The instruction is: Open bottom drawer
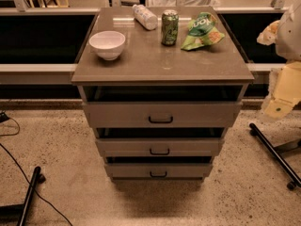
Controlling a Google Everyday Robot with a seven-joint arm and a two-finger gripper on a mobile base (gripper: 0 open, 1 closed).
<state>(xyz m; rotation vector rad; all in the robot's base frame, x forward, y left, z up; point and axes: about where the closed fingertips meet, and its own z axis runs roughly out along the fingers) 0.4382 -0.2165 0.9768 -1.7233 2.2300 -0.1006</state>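
The grey-tan cabinet [162, 65] stands in the middle of the camera view with three drawers. The bottom drawer [188, 170] is the lowest and narrowest-looking front, with a small black bar handle [158, 174]. A dark gap shows above its front. The middle drawer [188, 147] and the tall top drawer [197, 114] sit above it, each with a dark gap above. My gripper [282, 93], on the white and yellow arm, is at the right edge. It is well to the right of the cabinet, higher than the bottom drawer, and touches nothing.
On the cabinet top are a white bowl [107, 44], a lying clear bottle [144, 16], a green can [170, 27] and a green chip bag [202, 30]. Black stand legs lie on the floor at right [275, 154] and left [29, 194], with cables at left [9, 154].
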